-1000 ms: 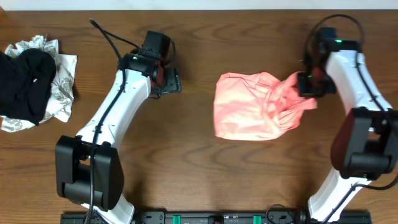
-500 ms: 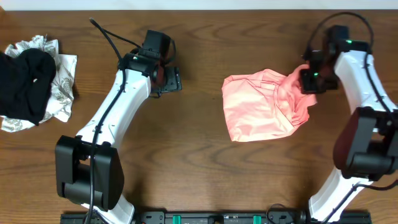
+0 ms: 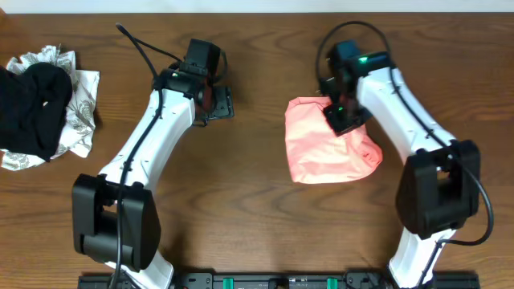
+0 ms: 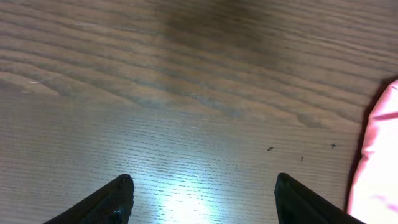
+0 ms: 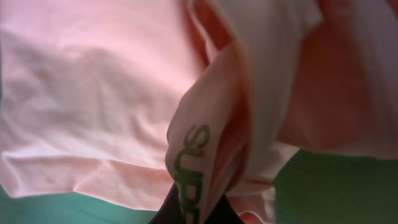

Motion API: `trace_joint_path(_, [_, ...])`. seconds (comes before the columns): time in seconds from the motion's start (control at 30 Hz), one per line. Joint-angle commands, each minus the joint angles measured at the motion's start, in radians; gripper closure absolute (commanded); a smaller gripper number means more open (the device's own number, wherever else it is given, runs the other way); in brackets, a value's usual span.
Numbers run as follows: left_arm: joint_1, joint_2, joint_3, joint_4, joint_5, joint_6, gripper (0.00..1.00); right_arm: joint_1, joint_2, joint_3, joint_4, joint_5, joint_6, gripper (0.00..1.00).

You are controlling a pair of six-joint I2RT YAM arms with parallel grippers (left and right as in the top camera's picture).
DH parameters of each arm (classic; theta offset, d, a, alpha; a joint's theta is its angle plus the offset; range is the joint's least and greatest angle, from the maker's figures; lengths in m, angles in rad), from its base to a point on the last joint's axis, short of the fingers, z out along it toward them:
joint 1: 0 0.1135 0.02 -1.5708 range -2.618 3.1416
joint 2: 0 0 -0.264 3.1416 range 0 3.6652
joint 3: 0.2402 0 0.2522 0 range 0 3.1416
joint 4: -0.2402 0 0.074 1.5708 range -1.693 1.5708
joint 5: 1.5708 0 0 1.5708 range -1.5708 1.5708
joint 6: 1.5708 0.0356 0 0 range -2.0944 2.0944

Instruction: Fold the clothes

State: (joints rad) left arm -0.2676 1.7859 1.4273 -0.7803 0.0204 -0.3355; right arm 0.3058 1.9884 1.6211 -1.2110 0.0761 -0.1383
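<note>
T-shirt (image 3: 317,152), salmon pink, lies bunched on the right half of the wooden table (image 3: 241,209), and it is a tighter heap than a second ago. Then it spread wide, with a flap drawn out toward the right edge; now that flap is carried back over the body of the cloth. The right gripper (image 3: 345,116) has swung leftward with it, from the garment's far right side to a spot over its upper middle. In the right wrist view the right gripper (image 5: 196,214) is pinched together on a hanging fold of the T-shirt (image 5: 81,93), dark lettering (image 5: 189,155) running down the fold just above the fingertips.

The left gripper (image 3: 221,103) has not moved: it sits well left of the garment, jaws apart and holding nothing. Its own camera shows the left gripper (image 4: 202,186) over bare wood, with an edge of the T-shirt (image 4: 379,162) at the right border.

A pile of black and patterned cloth (image 3: 40,104) rests unchanged at the table's far left.
</note>
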Motion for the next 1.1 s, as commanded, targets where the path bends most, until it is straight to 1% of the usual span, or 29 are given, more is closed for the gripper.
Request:
trace_joint_path(0.0, [0.000,0.027,-0.013,-0.003,0.002,0.010,0.27,0.068,-0.023,0.016,-0.003,0.030,0.037,0.99])
trace_joint_path(0.13, [0.000,0.027,-0.013,-0.003,0.002,0.010,0.27,0.130,-0.023,0.004,0.022,0.032,0.093,0.99])
trace_joint_path(0.27, [0.000,0.027,-0.013,-0.004,0.002,0.010,0.27,0.160,-0.023,-0.007,0.051,0.032,0.145,0.99])
trace_joint_path(0.67, [0.000,0.027,-0.013,-0.003,0.002,0.010,0.26,0.221,-0.023,-0.081,0.134,-0.005,0.163,0.99])
trace_joint_path(0.77, [0.000,0.027,-0.013,-0.003,0.002,0.010,0.27,0.238,-0.023,-0.081,0.167,-0.057,0.204,0.99])
trace_joint_path(0.9, [0.000,0.027,-0.013,-0.003,0.002,0.010,0.27,0.253,-0.023,-0.081,0.202,-0.062,0.291,0.99])
trace_joint_path(0.93, [0.000,0.027,-0.013,-0.003,0.002,0.010,0.26,0.256,-0.023,-0.081,0.206,-0.062,0.301,0.94])
trace_joint_path(1.0, [0.000,0.027,-0.013,-0.003,0.002,0.010,0.27,0.260,-0.023,-0.082,0.209,-0.062,0.303,0.72])
trace_joint_path(1.03, [0.000,0.027,-0.013,-0.003,0.002,0.010,0.26,0.261,-0.023,-0.082,0.209,-0.062,0.303,0.67])
trace_joint_path(1.07, [0.000,0.027,-0.013,-0.003,0.002,0.010,0.26,0.262,-0.023,-0.083,0.209,-0.065,0.303,0.64])
